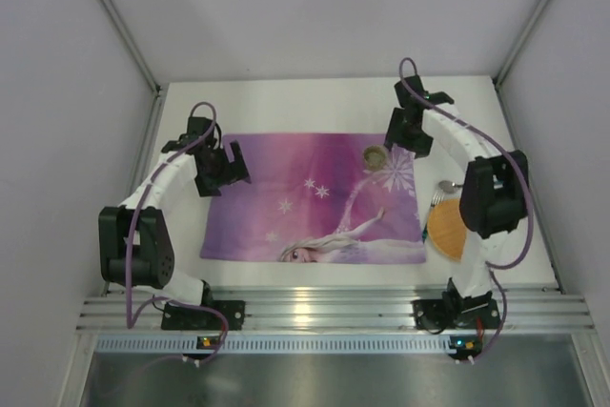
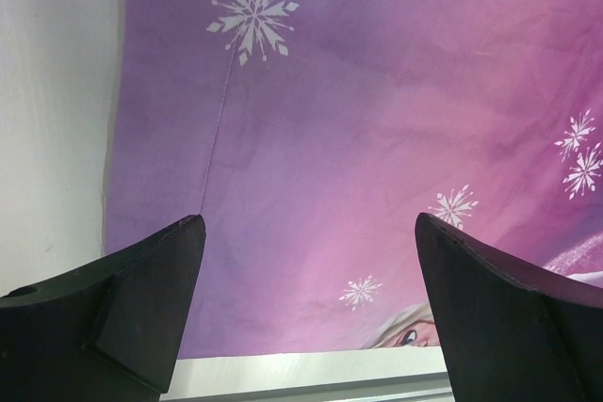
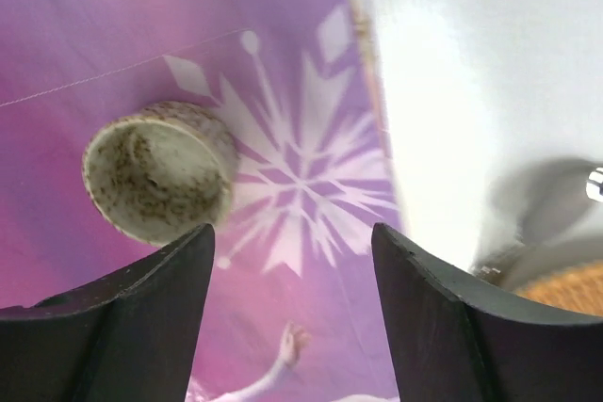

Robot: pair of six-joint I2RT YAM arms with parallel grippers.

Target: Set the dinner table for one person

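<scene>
The white dinner table carries a purple princess placemat, also seen in the left wrist view. A small speckled cup stands upright on the mat's far right corner; in the right wrist view the cup sits just left of the jaws. My right gripper is open and empty, hovering beside the cup. My left gripper is open and empty above the mat's left part. An orange woven round plate with a metal utensil lies right of the mat, partly hidden by the right arm.
The table's near edge meets a metal rail. White walls close in on the left, right and back. The plate's edge shows at the right of the right wrist view.
</scene>
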